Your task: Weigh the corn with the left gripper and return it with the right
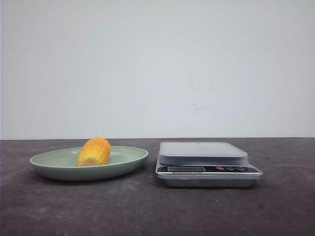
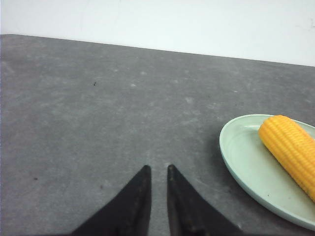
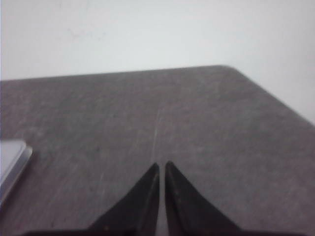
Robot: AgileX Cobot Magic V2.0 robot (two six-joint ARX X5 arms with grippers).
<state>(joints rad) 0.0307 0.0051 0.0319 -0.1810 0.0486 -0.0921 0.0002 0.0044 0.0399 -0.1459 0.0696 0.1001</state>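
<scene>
The corn (image 1: 94, 152) lies on its side in the green plate (image 1: 49, 164) left of the scale (image 1: 206, 162); both grippers are nearly closed and empty, so grip its rigid, probably light, roll-prone body across the middle.

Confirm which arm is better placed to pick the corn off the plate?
Left. Its wrist view shows the corn on the green plate just beside the left end effector; the right wrist view shows only the scale edge.

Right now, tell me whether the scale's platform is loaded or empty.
Empty. The kitchen scale has a bare platform; the corn lies on its side in the green plate beside it.
</scene>
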